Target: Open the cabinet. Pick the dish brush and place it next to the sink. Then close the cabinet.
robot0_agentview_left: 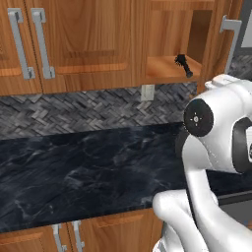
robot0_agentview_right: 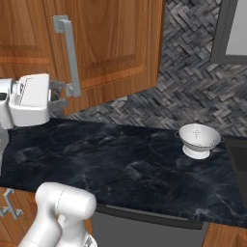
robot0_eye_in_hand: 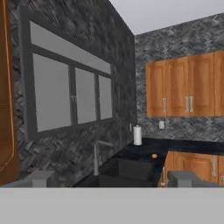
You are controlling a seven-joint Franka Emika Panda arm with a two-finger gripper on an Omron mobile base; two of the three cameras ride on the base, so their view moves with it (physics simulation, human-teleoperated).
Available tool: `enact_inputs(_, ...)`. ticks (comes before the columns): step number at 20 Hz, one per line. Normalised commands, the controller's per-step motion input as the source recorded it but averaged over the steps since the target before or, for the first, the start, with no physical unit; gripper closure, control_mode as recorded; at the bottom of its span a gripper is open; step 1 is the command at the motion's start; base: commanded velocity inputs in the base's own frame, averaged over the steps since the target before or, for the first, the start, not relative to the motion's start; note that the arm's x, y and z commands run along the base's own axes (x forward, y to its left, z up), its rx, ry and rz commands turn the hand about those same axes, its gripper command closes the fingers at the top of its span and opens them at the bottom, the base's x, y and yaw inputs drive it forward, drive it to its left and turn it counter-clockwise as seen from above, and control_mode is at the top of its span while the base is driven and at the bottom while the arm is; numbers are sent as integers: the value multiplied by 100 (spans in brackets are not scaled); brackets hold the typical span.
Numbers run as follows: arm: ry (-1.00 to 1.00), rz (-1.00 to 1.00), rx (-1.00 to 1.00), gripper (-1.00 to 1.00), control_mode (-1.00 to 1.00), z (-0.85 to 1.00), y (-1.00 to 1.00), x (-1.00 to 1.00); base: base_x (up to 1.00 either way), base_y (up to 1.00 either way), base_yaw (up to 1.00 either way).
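White arm links fill the near corner of both base views, and at their far end the gripper (robot0_agentview_right: pixel 61 94) sits up beside the lower end of the silver bar handle (robot0_agentview_right: pixel 70 54) of the cabinet door (robot0_agentview_right: pixel 111 46), its jaws spread wide and nothing between them; whether a finger touches the handle cannot be told. From the hand view the two finger tips (robot0_eye_in_hand: pixel 38 178) stand far apart at the bottom, looking past the door's wooden edge toward a grey faucet (robot0_eye_in_hand: pixel 99 154), a dark sink (robot0_eye_in_hand: pixel 127 168) set in the black counter, a grey-framed window (robot0_eye_in_hand: pixel 70 94) above it, a white paper towel roll (robot0_eye_in_hand: pixel 137 135) in the far corner and a small orange thing (robot0_eye_in_hand: pixel 154 155) on the counter near it. In the left base view the cabinet (robot0_agentview_left: pixel 173 42) stands open, its door swung out to the right with the handle at the frame's edge, and the dish brush (robot0_agentview_left: pixel 183 65) lies on the wooden shelf (robot0_agentview_left: pixel 165 67) inside, near the shelf's front right, bristly head toward the back and thin handle pointing forward. To the left of that opening hangs a wall cabinet with two bar handles (robot0_agentview_left: pixel 30 43) side by side, and a white outlet plate (robot0_agentview_left: pixel 147 92) sits on the herringbone backsplash below. On the black marble counter (robot0_agentview_right: pixel 120 164) in the right base view, a white colander (robot0_agentview_right: pixel 198 140) stands well to the right of the gripper.
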Motion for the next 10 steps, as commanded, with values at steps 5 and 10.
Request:
enact_inputs(5, -16, 10, -35, -100, -100, -36, 100, -29, 0, 0, 0)
enact_inputs(10, 0, -6, -10, -100, -100, -2, 65, 47, 0, 0, 0)
